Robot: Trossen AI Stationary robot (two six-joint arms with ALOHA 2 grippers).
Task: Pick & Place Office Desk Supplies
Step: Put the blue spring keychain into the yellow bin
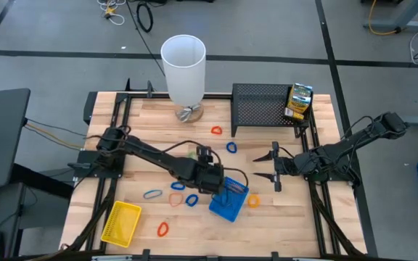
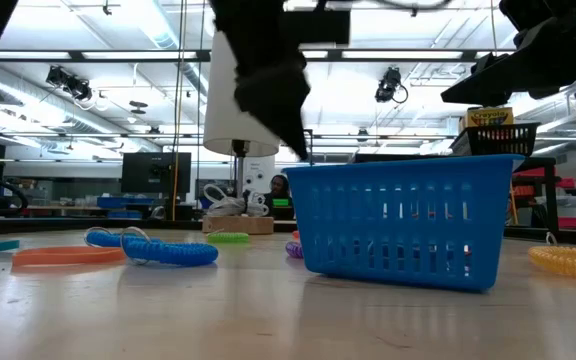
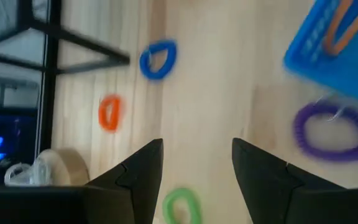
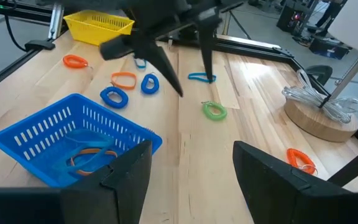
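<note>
The blue tray (image 1: 229, 201) sits near the table's middle with an orange loop (image 4: 89, 155) lying inside it. My left gripper (image 1: 210, 176) hangs open just left of the tray, fingers pointing down over bare wood (image 3: 197, 162), touching nothing. A purple loop (image 3: 328, 130) and a green loop (image 3: 182, 205) lie on the table close to it. Blue loops (image 1: 192, 199) and orange loops (image 1: 178, 186) are scattered on the table to its left. The yellow tray (image 1: 120, 221) rests near the front left corner. My right gripper (image 1: 274, 164) waits open to the tray's right.
The tall white cylinder (image 1: 183, 69) stands on a wooden base at the far edge. The black mesh rack (image 1: 267, 109) holds a green-yellow box (image 1: 299, 101). More loops lie near the rack (image 1: 216, 130), right of the blue tray (image 1: 253, 201) and at the near edge (image 1: 162, 230).
</note>
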